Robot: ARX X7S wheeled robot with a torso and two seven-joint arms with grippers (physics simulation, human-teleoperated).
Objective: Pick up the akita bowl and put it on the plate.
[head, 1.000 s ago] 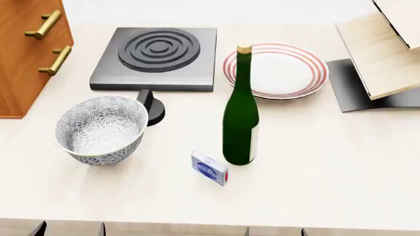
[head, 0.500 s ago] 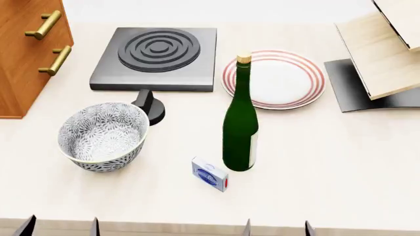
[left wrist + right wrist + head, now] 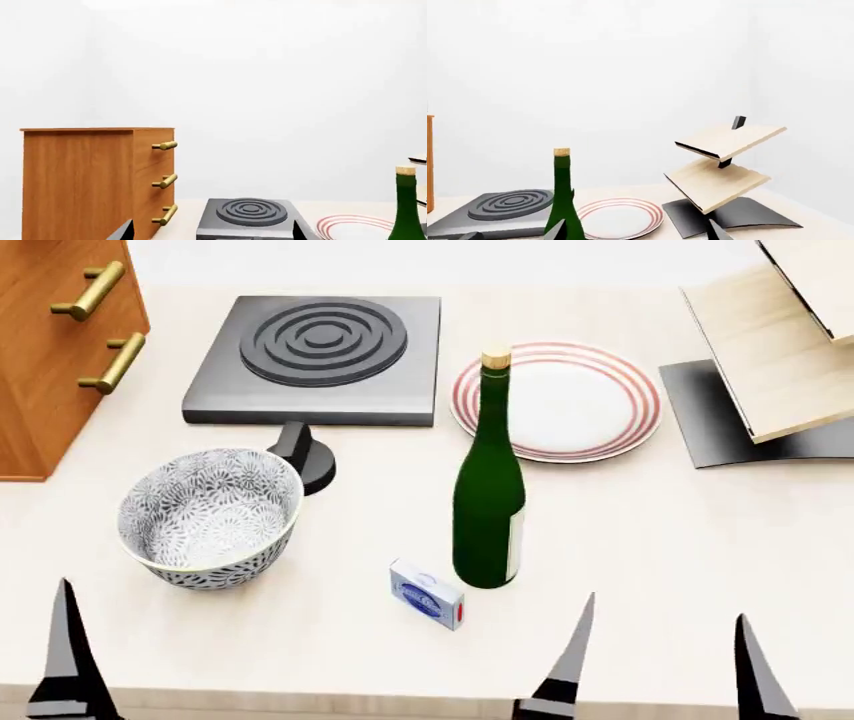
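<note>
Akita bowl: we see it upright, near-left of the bottle.
Plate: bare, beyond the bottle.
Left gripper, right gripper: we see jaws wide, holding nothing.

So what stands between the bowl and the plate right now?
In the head view, the green bottle stands upright between the bowl and the plate, with the stove knob right beside the bowl.

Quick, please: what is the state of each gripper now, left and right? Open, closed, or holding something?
Left gripper: open, holding nothing.
Right gripper: open, holding nothing.
</note>
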